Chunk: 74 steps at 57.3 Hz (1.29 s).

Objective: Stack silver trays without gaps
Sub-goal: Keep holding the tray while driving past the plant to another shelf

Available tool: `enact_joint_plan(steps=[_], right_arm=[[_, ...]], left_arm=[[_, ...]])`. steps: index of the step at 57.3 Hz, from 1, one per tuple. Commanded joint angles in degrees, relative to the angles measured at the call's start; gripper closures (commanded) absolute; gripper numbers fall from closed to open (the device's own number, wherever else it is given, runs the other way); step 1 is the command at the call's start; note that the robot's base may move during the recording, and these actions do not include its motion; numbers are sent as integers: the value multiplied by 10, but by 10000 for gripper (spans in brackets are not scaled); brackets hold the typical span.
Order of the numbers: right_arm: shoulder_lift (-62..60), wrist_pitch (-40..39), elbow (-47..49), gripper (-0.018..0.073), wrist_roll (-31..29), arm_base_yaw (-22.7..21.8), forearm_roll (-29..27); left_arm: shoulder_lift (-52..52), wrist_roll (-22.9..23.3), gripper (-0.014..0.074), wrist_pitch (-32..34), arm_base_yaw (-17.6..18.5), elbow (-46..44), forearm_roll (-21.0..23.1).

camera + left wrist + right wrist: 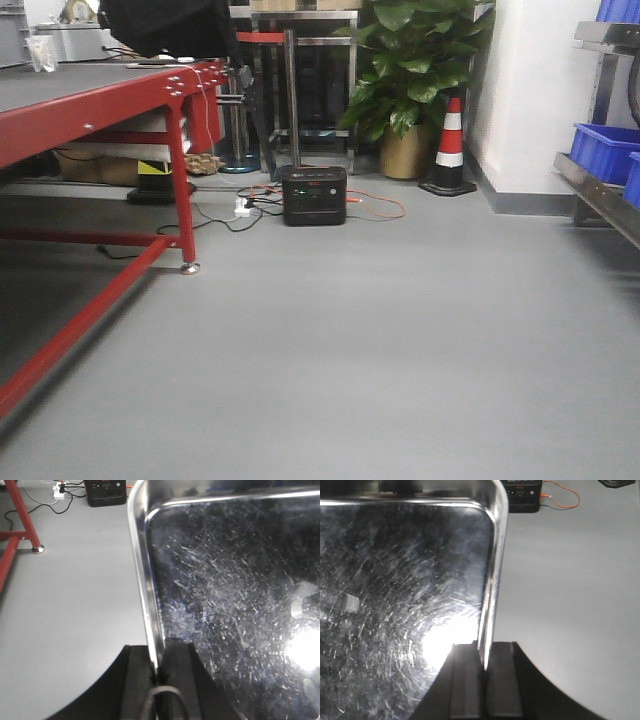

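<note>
Grey floor [65, 605] spreads beneath both grippers. The shallow scratched stainless-steel tray [235, 605] spans between them: the left gripper [159, 672] pinches its left rim, the right gripper [485, 667] its right rim. Ahead-left of the left gripper stands a red metal table leg [22, 517]; further ahead sits a black box-shaped power unit [105, 491].

Left wrist view: silver tray [225, 580], cropped at the top, right and lower edges; a tray patch is washed out by glare. Its rim is hidden where pinched by the left gripper [158, 654].
</note>
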<state>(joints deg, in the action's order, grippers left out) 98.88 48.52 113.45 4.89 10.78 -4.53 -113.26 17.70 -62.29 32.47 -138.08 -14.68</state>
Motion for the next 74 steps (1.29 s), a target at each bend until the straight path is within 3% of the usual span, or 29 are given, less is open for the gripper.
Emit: enact_joint_plan(steps=[1,74], right_arm=[[-9,-31,7,639,-10,3,-6],[-7,-36,7,639,-10,3,-6]], left_arm=[[10,-9,615,19,5,-4,7],[10,-9,615,21,5,-4,3]])
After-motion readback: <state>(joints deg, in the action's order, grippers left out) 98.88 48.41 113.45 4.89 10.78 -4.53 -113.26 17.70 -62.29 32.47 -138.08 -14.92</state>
